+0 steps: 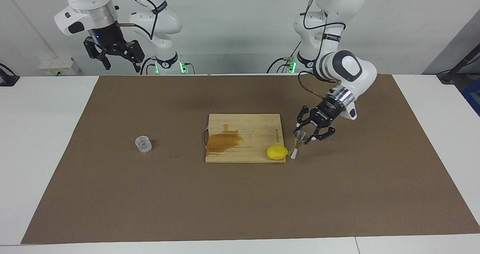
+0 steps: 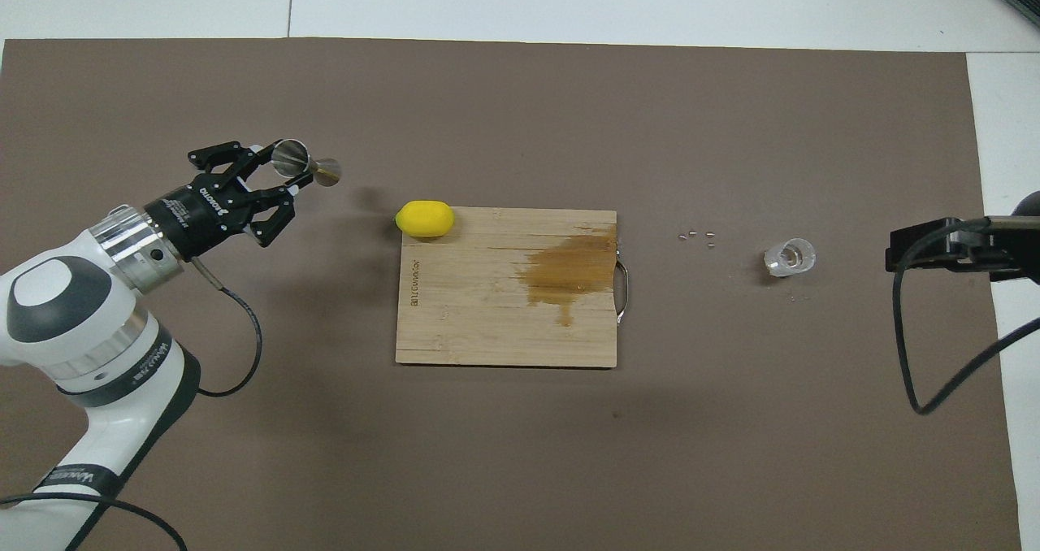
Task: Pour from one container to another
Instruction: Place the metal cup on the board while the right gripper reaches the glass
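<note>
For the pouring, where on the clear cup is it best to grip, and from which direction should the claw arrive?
Probably on the round side wall of the clear cup, coming in level from the right arm's end of the table. It stands upright on the brown mat with its mouth open upward, so a grip from above would cover the mouth. The right claw waits open, raised near its base.

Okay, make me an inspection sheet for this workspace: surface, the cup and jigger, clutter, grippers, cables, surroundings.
Surface: brown mat on a white table.
Job's things: clear cup upright on the mat toward the right arm's end; jigger upright, off the mat.
Clutter: stained cutting board mid-mat, lemon on its corner; small specks near the cup.
Grippers: left gripper shut on the jigger over the mat beside the board; right gripper open, waiting raised.
Cables: black leads along both arms.
Surroundings: grey wall; wall socket.
</note>
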Controlling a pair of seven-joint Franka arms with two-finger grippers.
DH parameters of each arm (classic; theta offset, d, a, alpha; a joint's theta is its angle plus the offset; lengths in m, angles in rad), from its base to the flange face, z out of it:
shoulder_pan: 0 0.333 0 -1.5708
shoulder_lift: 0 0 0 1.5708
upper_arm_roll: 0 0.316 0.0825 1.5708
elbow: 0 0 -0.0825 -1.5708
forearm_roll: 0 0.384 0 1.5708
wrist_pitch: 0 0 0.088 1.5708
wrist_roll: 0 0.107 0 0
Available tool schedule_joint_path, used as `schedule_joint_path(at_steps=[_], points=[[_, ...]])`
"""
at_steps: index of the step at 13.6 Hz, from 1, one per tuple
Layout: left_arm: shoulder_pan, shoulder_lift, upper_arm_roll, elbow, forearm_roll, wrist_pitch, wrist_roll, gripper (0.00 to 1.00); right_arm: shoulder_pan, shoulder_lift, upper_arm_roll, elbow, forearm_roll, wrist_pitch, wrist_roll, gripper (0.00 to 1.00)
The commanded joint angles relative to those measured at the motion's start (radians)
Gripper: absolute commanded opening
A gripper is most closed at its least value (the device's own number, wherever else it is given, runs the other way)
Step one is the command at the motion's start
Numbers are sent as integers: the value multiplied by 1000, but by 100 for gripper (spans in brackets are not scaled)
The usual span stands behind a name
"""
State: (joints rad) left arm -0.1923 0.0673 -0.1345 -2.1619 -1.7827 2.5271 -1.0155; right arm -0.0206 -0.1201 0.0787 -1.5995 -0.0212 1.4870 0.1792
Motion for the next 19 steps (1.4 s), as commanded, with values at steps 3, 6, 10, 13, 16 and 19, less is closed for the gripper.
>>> schedule_joint_path(at_steps=[3, 6, 10, 13, 16, 19], points=[[-286, 52, 12, 83, -174, 245, -37, 0, -18, -24, -2, -30, 4, 24, 5, 100], [-386, 101, 13, 102, -204, 262, -35, 0, -28, 39, -4, -20, -11, 60, 8, 100], [-438, 167, 13, 180, -230, 285, -38, 0, -32, 132, -5, -20, -39, 185, 95, 100], [-475, 195, 16, 195, -230, 285, -35, 0, -56, 201, -4, -22, -22, 237, 239, 100], [-492, 229, 19, 208, -225, 285, -34, 0, -102, 278, -4, -23, 33, 256, 335, 100], [-500, 240, 21, 206, -219, 285, -34, 0, -166, 342, -4, -28, 139, 280, 457, 100]])
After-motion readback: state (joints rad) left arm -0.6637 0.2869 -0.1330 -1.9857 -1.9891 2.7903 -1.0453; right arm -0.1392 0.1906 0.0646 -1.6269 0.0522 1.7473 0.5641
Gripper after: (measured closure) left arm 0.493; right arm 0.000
